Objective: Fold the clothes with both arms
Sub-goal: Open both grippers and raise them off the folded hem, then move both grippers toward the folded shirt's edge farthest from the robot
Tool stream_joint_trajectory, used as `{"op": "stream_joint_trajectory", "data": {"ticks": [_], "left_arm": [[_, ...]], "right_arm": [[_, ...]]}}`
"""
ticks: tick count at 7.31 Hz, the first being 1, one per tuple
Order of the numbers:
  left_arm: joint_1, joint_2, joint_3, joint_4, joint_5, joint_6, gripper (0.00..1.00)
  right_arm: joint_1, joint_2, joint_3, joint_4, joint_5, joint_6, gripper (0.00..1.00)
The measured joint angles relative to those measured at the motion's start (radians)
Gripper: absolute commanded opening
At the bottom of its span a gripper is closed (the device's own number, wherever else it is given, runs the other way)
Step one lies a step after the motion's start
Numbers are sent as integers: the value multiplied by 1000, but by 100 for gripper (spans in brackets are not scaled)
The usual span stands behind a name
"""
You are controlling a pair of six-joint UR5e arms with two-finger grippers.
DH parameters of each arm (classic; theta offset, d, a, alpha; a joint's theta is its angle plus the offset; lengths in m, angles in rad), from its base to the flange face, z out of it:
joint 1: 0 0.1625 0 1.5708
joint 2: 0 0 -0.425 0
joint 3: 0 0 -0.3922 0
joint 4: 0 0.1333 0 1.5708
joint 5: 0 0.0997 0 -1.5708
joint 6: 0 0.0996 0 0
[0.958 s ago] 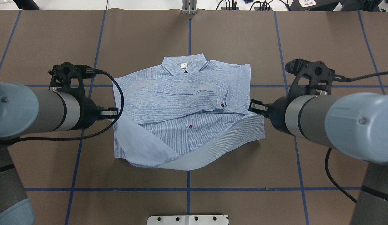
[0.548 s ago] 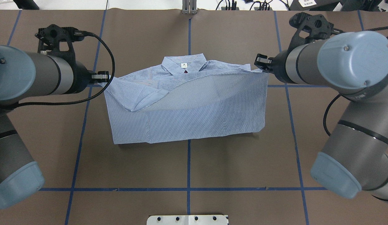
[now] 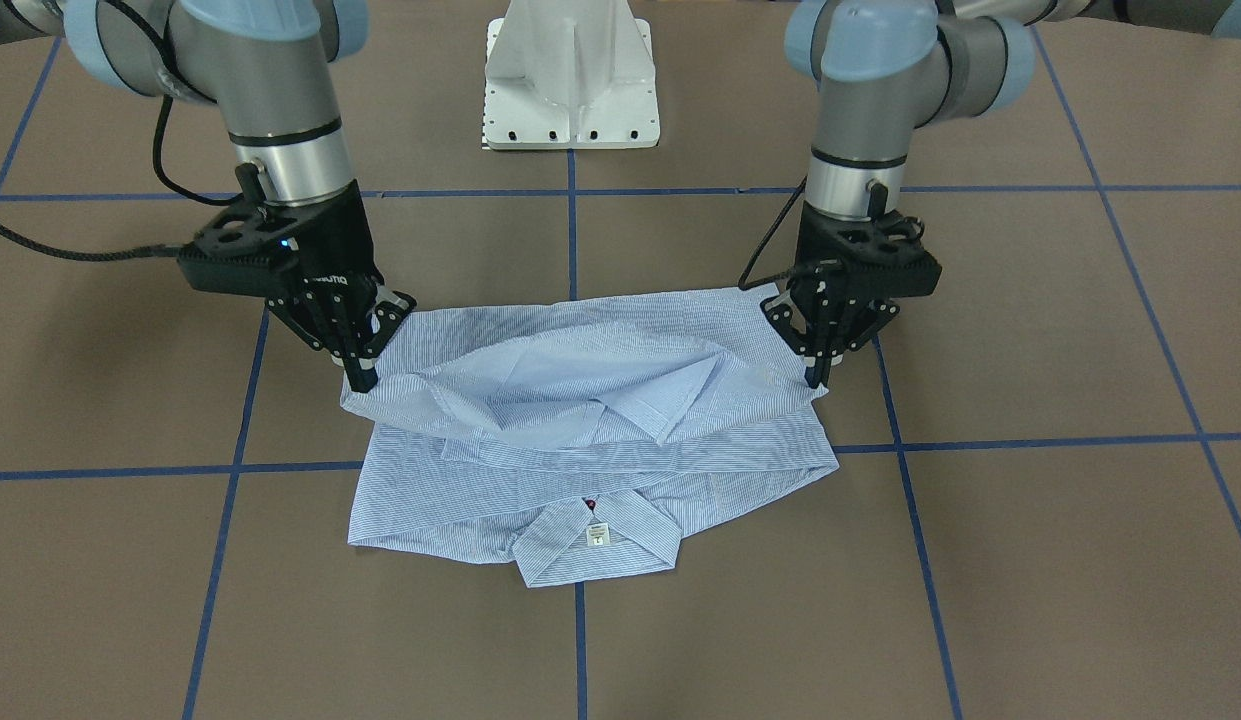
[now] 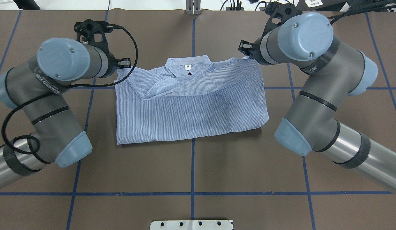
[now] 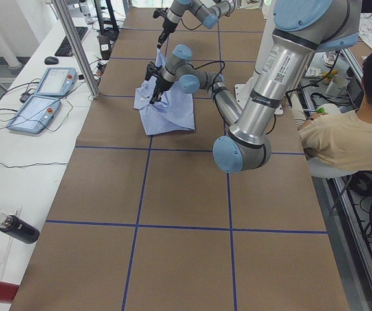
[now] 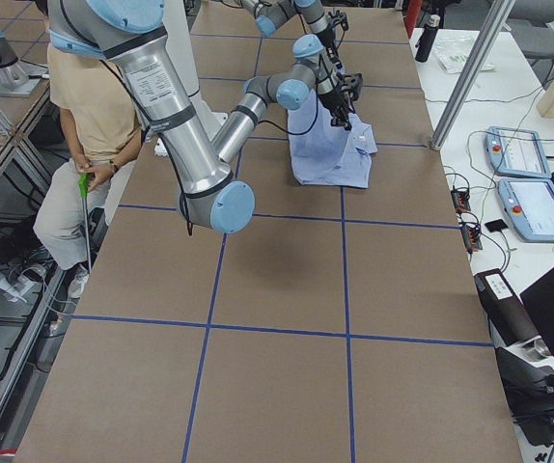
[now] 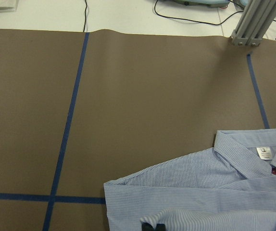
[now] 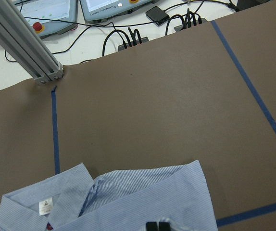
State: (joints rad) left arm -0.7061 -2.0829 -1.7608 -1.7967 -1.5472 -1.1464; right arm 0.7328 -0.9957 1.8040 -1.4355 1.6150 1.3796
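Observation:
The light blue striped shirt [image 4: 191,108] lies in the middle of the table, its lower half folded up over the front and sleeves. Its collar [image 4: 186,65] points to the far edge and stays uncovered. My left gripper [image 4: 122,65] is shut on the folded-over hem corner by the shirt's right shoulder; it also shows in the front-facing view [image 3: 815,378]. My right gripper [image 4: 249,55] is shut on the other hem corner by the left shoulder and shows in the front-facing view [image 3: 360,380]. Both hold the hem well above the cloth below. The buttons are mostly hidden.
The brown table carries blue tape lines [image 4: 192,166]. The white pedestal base [image 3: 570,75] stands at the robot's side. An aluminium post [image 4: 193,8] stands at the far edge. A seated person [image 5: 348,136] is beside the table; control pendants [image 6: 528,183] lie beyond the far edge.
Both grippers have carried the hem from the shirt's middle away from the robot, up to the shoulders. The lower half now covers the sleeves and front.

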Motion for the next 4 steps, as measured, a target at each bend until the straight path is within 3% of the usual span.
{"op": "stream_joint_trajectory", "data": {"ticks": [2, 3, 4], "left_arm": [[-1, -67, 222, -162, 4, 29, 0], [-5, -83, 285, -207, 4, 68, 12], [-17, -89, 320, -234, 3, 115, 14]], "right_arm": [[1, 32, -150, 100, -2, -37, 0], [1, 42, -196, 124, -2, -62, 0], [6, 47, -224, 148, 1, -78, 0]]}}
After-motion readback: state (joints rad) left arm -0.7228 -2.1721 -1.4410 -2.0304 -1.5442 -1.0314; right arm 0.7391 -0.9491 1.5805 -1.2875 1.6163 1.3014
